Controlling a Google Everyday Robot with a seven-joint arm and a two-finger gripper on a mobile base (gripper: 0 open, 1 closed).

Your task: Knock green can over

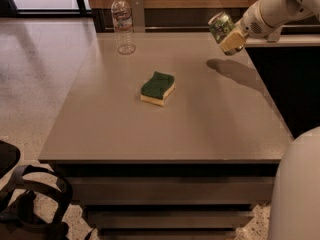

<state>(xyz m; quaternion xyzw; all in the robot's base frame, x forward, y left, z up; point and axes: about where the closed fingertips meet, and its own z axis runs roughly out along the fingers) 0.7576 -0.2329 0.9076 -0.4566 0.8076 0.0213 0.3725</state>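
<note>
One green can (220, 26) tilts top-leftward in the claw (230, 37) above the table (150, 134).

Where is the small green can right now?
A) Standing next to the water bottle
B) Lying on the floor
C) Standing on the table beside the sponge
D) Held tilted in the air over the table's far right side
D: the green can is off the table, tilted in the gripper above the far right side, with the jaws shut on it.
</note>
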